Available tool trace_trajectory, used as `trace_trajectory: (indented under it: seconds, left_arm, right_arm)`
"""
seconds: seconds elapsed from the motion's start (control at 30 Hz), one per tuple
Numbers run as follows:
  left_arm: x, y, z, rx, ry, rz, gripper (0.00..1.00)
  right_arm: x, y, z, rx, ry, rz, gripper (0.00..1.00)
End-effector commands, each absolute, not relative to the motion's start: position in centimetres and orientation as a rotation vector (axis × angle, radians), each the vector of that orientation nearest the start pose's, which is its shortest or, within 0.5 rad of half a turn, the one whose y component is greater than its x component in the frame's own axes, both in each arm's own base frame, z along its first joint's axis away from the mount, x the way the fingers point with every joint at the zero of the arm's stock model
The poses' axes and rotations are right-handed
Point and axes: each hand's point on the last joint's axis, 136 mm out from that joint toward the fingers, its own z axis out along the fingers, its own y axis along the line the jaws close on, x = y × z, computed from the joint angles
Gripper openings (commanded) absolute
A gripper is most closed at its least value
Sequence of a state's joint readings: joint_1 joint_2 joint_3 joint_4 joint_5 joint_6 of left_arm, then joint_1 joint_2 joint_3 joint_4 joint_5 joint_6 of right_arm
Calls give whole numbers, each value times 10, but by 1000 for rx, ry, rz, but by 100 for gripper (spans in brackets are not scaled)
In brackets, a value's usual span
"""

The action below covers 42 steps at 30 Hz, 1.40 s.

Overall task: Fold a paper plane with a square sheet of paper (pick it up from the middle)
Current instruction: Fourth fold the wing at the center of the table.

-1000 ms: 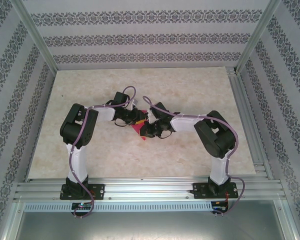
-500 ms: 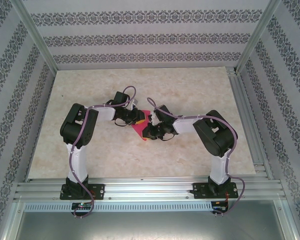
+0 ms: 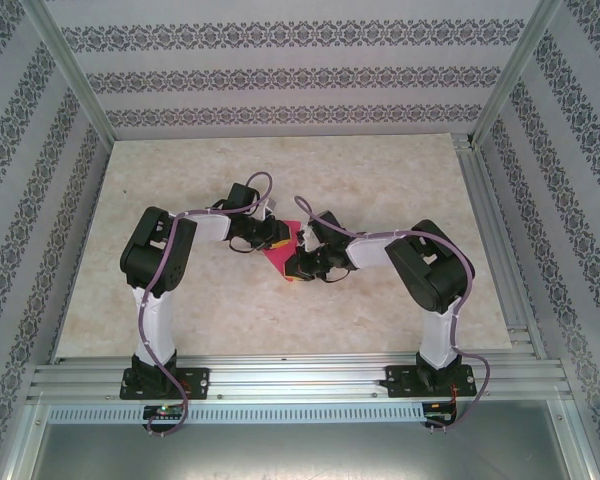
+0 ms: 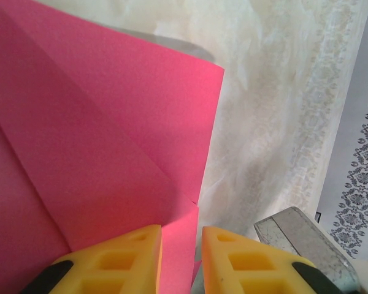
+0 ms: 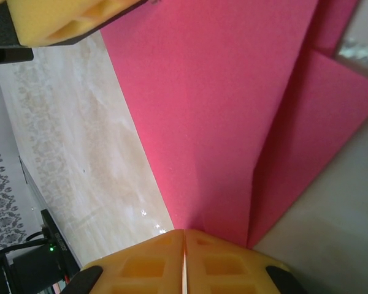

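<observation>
The square sheet of paper [image 3: 279, 257] is magenta-pink and lies mid-table, folded into layered flaps with diagonal creases [image 4: 110, 135]. My left gripper [image 3: 269, 240] rests at its left side. Its yellow fingers stand a narrow gap apart [image 4: 181, 229], with a pink flap showing between them. My right gripper [image 3: 299, 262] comes from the right. It is shut [image 5: 184, 231], fingers pressed together on a narrow end of the paper [image 5: 221, 110]. One left fingertip [image 5: 67, 18] shows at the paper's far edge.
The marbled beige tabletop [image 3: 380, 180] has room behind and to both sides. Aluminium rails [image 3: 495, 250] line the right edge and the near edge. Patterned walls enclose the cell. A grey metal part [image 4: 294, 236] sits beside my left fingers.
The right arm has come down slightly and a little more pink shows between the two grippers. The left arm has not moved.
</observation>
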<state>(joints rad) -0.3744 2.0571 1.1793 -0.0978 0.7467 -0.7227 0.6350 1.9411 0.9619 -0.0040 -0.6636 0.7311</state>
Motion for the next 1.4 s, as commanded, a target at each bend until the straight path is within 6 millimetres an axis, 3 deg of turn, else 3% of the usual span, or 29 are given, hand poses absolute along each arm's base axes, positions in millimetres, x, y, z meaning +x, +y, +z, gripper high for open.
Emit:
trace_trajectory:
  seconds: [0.0,0.1,0.23,0.33,0.43,0.63,0.77,0.93,1.07,1.2,1.37]
  left_arm:
    - [386,-277,33,-127,2723,-1331,26]
    - [386,-278,34,-121,2720,-1338,26]
    - [386,-281,46,-101,2685,-1382,28]
    - [390,-288,70,-71,2614,-1457,33]
    - [396,-290,98,-39,2545,-1479,39]
    - [400,-269,127,-64,2506,-1366,44]
    - [397,-238,123,-155,2534,-1228,45]
    - [390,-211,119,-247,2527,-1180,45]
    - [385,-205,114,-267,2544,-1170,45]
    - [382,-202,111,-279,2551,-1155,44]
    - [381,-201,111,-286,2553,-1150,44]
  right_arm:
    - [259,329,13,-200,2873,1216,11]
    - [264,334,37,-228,2817,1257,12]
    - [278,318,55,-258,2781,1066,19]
    - [286,294,53,-238,2810,879,23]
    - [296,283,54,-201,2799,807,28]
    - [310,296,56,-197,2780,837,33]
    - [315,311,54,-218,2778,882,35]
    - [322,325,43,-243,2796,906,35]
    - [325,335,42,-271,2812,895,30]
    - [324,339,25,-289,2861,872,23]
    - [321,347,24,-306,2860,917,14]
